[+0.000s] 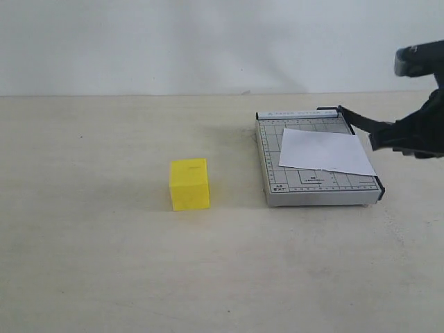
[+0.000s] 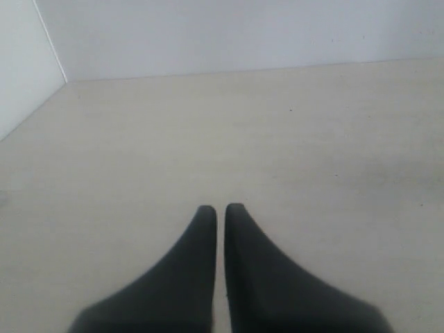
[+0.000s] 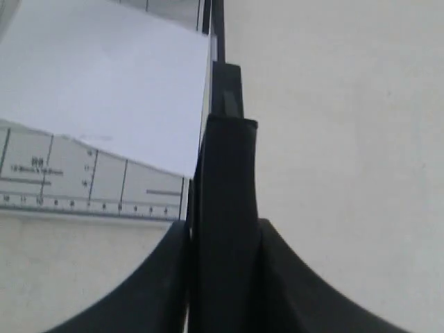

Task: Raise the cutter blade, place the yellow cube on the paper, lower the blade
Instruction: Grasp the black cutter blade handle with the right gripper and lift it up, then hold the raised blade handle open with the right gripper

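R pincer (image 3: pixel 223 232): clenched on handle of cutter blade (image 1: pixel 361 123), which slants up from far hinge. L pincer (image 2: pixel 220 211): closed on nothing, over bench (image 1: pixel 104 263). Yellow cube (image 1: pixel 189 184): on bench, well apart from paper (image 1: pixel 325 151) on grey base (image 1: pixel 319 187). Advice: follow hinge arc, keep grip firm, raise till cube clears.

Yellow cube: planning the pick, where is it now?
In the exterior view, the yellow cube sits on the table, left of the grey cutter base and apart from it, not on the paper.
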